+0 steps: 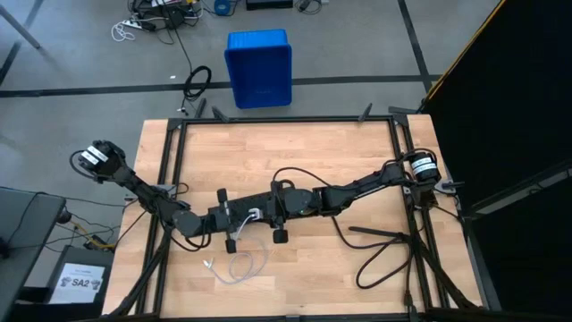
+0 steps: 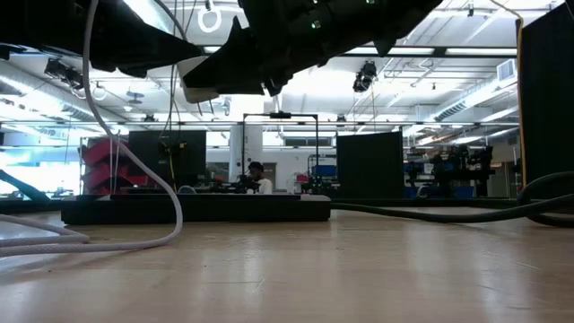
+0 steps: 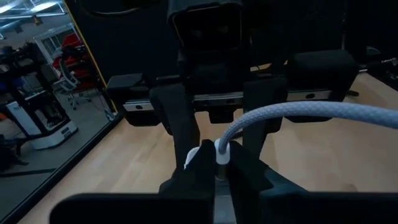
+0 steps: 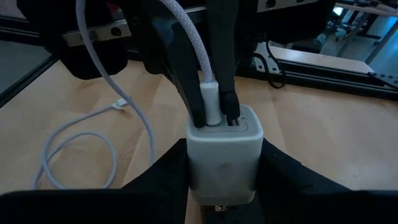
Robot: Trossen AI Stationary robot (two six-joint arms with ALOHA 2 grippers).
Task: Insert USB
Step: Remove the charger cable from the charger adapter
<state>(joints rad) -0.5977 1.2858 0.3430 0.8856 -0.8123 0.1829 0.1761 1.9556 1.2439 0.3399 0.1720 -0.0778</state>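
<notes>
Whitish USB (image 4: 210,99) in left hand (image 4: 211,109)

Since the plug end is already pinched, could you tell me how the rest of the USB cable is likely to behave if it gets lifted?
The USB cable probably flops: it lies in loose loops on the table. It looks thin and braided, so likely light. Near the left hand it arches, so the loops would probably drag along.

A blue plastic bin (image 1: 259,68) stands on the grey floor (image 1: 357,45), just beyond the wooden table (image 1: 295,148). Cables (image 1: 156,18) lie tangled left of the bin, black curtain (image 1: 509,98) to its right.
</notes>
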